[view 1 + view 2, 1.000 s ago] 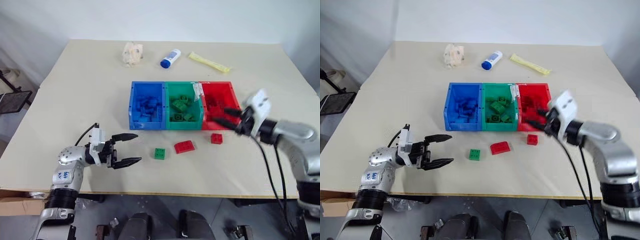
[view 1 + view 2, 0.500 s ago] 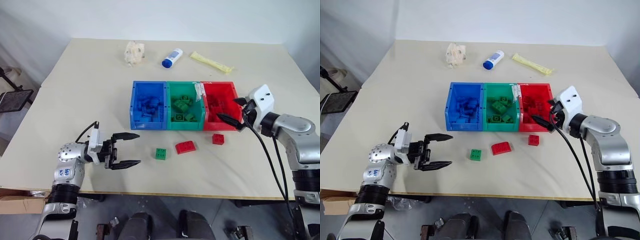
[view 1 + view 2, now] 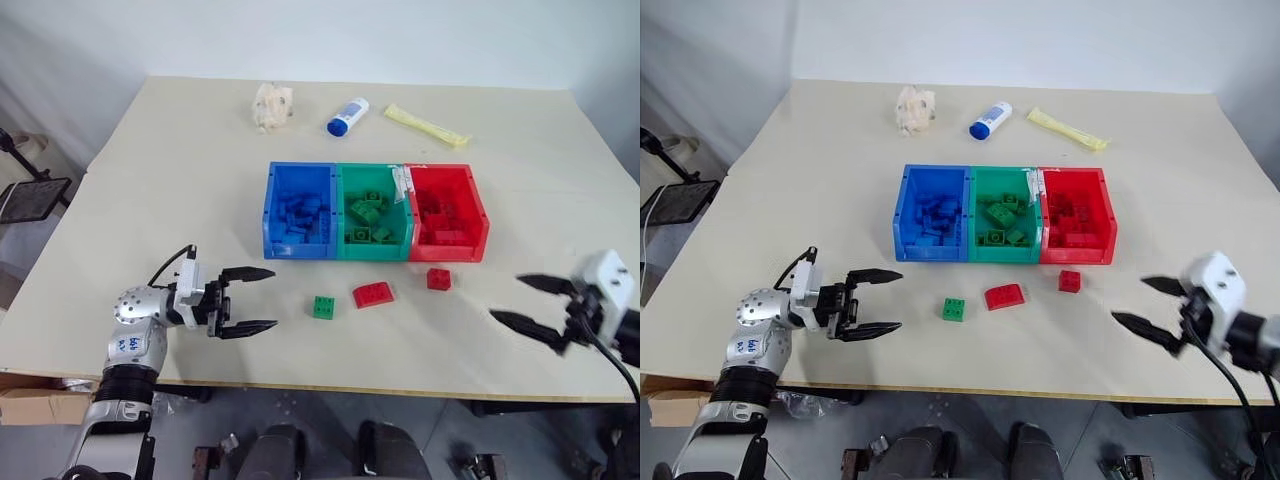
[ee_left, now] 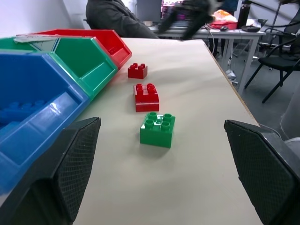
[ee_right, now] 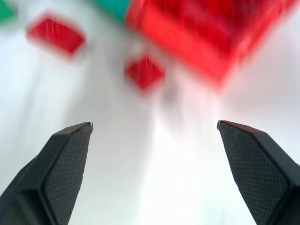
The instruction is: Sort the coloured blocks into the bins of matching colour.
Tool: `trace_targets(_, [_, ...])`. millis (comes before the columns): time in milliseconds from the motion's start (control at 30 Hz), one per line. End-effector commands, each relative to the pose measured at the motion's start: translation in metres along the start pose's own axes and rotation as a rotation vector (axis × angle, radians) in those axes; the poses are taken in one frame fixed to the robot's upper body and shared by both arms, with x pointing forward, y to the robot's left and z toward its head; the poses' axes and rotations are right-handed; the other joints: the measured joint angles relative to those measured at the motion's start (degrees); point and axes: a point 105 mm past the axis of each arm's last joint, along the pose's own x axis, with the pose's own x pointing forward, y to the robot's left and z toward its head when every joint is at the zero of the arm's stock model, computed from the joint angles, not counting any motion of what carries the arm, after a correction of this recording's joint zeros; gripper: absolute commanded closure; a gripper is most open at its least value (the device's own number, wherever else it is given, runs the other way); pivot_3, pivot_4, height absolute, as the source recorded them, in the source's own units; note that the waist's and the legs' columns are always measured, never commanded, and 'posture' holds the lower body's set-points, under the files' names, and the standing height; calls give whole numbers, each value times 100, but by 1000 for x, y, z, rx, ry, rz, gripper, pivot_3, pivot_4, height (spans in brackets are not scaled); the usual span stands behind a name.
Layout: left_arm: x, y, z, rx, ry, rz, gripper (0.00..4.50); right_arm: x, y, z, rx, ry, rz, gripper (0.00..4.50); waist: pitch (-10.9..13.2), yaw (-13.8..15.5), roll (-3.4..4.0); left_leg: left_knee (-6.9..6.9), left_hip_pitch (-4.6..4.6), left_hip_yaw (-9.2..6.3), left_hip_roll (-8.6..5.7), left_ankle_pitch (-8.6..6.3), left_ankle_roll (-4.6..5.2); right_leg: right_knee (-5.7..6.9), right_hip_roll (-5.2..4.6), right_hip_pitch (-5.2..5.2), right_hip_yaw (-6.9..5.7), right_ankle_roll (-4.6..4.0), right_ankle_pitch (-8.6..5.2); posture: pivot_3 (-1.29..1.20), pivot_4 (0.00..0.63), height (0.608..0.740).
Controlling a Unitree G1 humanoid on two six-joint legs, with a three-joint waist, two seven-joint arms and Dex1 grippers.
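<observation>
Three bins stand in a row mid-table: blue bin (image 3: 299, 209), green bin (image 3: 373, 212) and red bin (image 3: 449, 212), each holding bricks of its own colour. In front of them lie a green block (image 3: 323, 307), a larger red block (image 3: 372, 294) and a small red block (image 3: 438, 279). My left gripper (image 3: 258, 299) hovers open near the front left edge, pointing toward the green block (image 4: 157, 129), with nothing in it. My right gripper (image 3: 532, 302) is open and empty at the front right, well clear of the red bin.
At the back of the table lie a crumpled pale wad (image 3: 271, 105), a white bottle with a blue cap (image 3: 346, 115) and a yellow packet (image 3: 423, 125). The table's front edge (image 3: 400, 378) runs close under both grippers.
My right gripper has pulled back from over the red bin toward the front right edge and has opened. The left gripper has stayed put.
</observation>
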Motion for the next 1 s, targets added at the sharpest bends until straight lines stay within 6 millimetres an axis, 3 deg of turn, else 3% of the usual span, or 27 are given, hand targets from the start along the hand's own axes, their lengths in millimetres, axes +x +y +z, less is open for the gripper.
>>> trace_targets(33, [-1, -1, 2, 19, 4, -25, 0, -14, -3, 13, -62, -32, -42, 46, 0, -30, 0, 0, 3, 6, 0, 1, 2, -2, -2, 0, 5, 0, 0, 0, 150, 740])
trace_targets(133, [0, 0, 1, 15, 7, -29, 0, -5, -1, 15, -62, -42, -53, 46, 0, -62, 1, 0, 12, 23, 17, -1, -2, -8, -6, 0, 12, -1, 0, 0, 150, 740])
trace_targets(433, [9, 1, 3, 20, -5, -41, 0, 63, 7, 28, 13, -196, -43, 46, 0, -13, 1, 0, 7, 8, 19, -3, -11, -2, -6, -7, 8, -7, 0, 0, 150, 740])
trace_targets(600, [4, -2, 6, 25, 2, -33, 0, 102, 8, 25, 59, -232, -36, 46, 0, -42, 1, 0, 4, 2, 9, -2, -9, 0, 0, -6, 4, -6, 1, 0, 150, 740])
trace_targets(833, [1, -4, 7, 27, 10, -20, 0, 129, 13, 11, 92, -202, -30, 46, 0, -45, 2, 0, 5, 1, 10, -2, -8, 7, 8, -7, 0, -6, 0, 0, 150, 740])
trace_targets(933, [2, -5, 7, 27, 7, -20, 0, 131, 10, 7, 101, -183, -62, 666, -1, -42, 1, 1, 7, 2, 10, -1, -8, 10, 7, -7, 1, -6, 0, 0, 150, 740])
trace_targets(1000, [2, -5, 7, 27, 6, -19, 0, 128, 8, 8, 97, -198, -83, 1330, -1, -43, 1, 1, 8, 1, 10, -1, -8, 13, 6, -7, 2, -6, 0, 0, 150, 740])
